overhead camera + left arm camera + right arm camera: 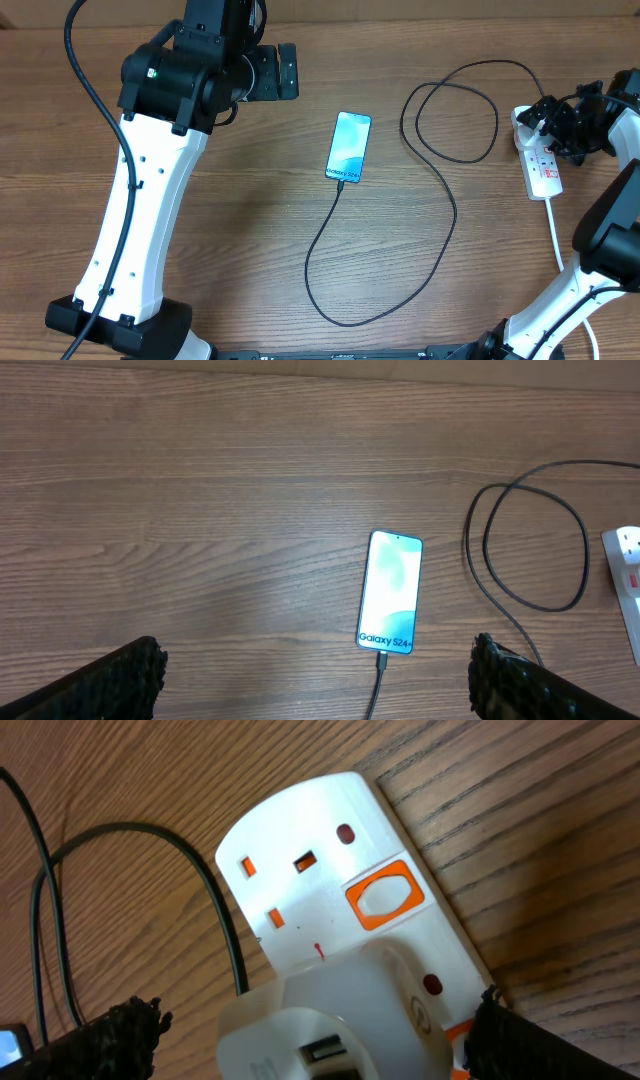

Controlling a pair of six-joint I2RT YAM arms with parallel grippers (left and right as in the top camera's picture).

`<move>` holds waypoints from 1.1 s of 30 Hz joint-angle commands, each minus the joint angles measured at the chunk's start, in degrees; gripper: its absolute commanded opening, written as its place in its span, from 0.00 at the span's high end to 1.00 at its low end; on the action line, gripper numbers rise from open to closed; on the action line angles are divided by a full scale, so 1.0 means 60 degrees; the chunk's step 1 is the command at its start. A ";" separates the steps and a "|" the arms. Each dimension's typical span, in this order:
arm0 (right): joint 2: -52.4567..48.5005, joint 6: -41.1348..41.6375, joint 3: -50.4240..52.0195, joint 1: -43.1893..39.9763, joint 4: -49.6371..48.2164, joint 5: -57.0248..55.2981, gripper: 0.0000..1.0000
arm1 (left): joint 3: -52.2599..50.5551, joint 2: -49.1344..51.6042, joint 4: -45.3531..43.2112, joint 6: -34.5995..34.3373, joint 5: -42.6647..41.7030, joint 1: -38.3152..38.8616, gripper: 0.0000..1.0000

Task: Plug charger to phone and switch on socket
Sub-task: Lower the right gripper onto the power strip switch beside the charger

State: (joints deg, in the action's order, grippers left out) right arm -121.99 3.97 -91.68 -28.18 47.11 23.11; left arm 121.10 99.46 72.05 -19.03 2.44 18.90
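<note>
The phone (349, 146) lies screen up and lit at the table's middle; it also shows in the left wrist view (390, 592). The charger's thin black cable (448, 205) is plugged into the phone's bottom edge (381, 660), loops over the table and runs to the socket. The socket, a white power strip (543, 168), lies at the right. In the right wrist view the strip (320, 850) bears an orange switch (385, 898) and a white adapter (340, 1020). My right gripper (553, 125) is open, its fingers (320, 1045) either side of the adapter. My left gripper (287, 70) is open (320, 685), above and left of the phone.
The strip's thick white cord (556, 235) runs toward the front right by the right arm's base. The left arm's white link (140, 210) spans the left side. The wooden table (240, 230) lies beneath all of it.
</note>
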 commanded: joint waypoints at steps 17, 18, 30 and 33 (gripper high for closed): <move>-0.0248 0.0557 0.0288 0.1071 0.0484 0.0193 0.05 | -0.0029 0.0015 -0.0007 0.0211 0.0160 -0.0036 0.00; -0.0248 0.0579 0.0288 0.1071 0.0510 0.0189 0.05 | -0.0029 0.0011 -0.0007 0.0211 0.0160 -0.0036 0.00; -0.0248 0.0885 0.0288 0.0980 0.0703 0.0157 0.05 | -0.0029 0.0011 -0.0007 0.0211 0.0160 -0.0036 0.00; -0.0248 0.1122 0.0288 0.0980 0.0725 0.0157 0.05 | -0.0029 0.0015 -0.0007 0.0211 0.0157 -0.0036 0.00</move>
State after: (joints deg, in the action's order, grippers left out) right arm -121.78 6.26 -92.14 -25.30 47.94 17.93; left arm 121.10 99.46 72.05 -19.03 2.44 18.90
